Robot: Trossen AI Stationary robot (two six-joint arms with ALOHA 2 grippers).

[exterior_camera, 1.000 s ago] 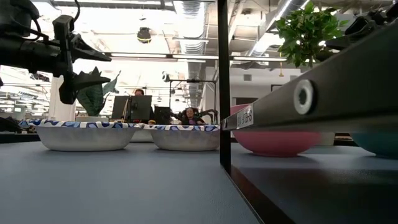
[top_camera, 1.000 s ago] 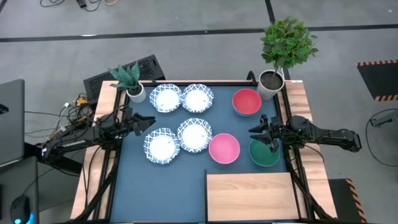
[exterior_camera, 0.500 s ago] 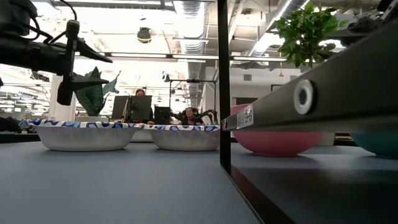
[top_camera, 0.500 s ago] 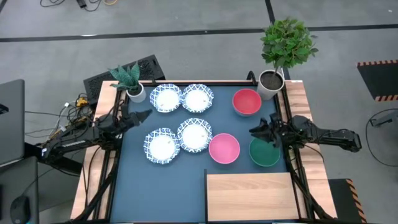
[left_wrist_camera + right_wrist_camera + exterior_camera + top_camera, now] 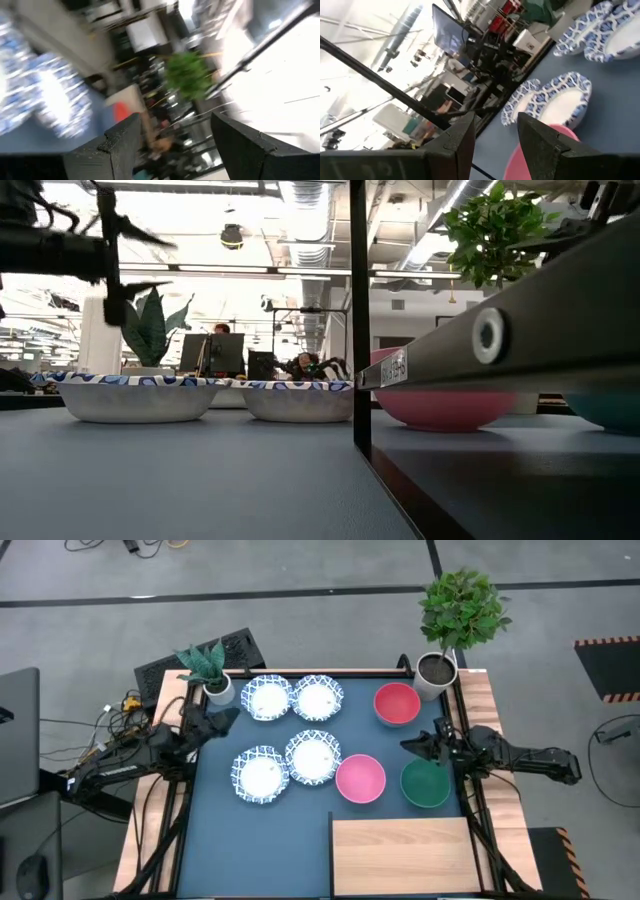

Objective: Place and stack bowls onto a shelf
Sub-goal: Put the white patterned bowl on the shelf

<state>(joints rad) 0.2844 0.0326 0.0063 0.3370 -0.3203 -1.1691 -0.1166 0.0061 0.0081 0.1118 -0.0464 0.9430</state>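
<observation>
In the high view four white bowls with blue rims sit on the dark blue tabletop. To their right stand the red bowl, the pink bowl and the green bowl. The wood-grain shelf lies at the near right. My left gripper hovers open left of the white bowls, raised above them in the low view. My right gripper hovers open between the red and green bowls; its wrist view looks past the pink bowl toward the white ones.
Two white plant pots stand at the far corners, a small one near my left gripper and a taller plant beyond the red bowl. A dark frame post rises at the shelf's corner. Cables and a laptop lie left of the table.
My left gripper has drawn back toward the table's far left corner, risen and turned about its axis. My right gripper has turned a little above the green bowl, staying in place. No bowl has moved.
</observation>
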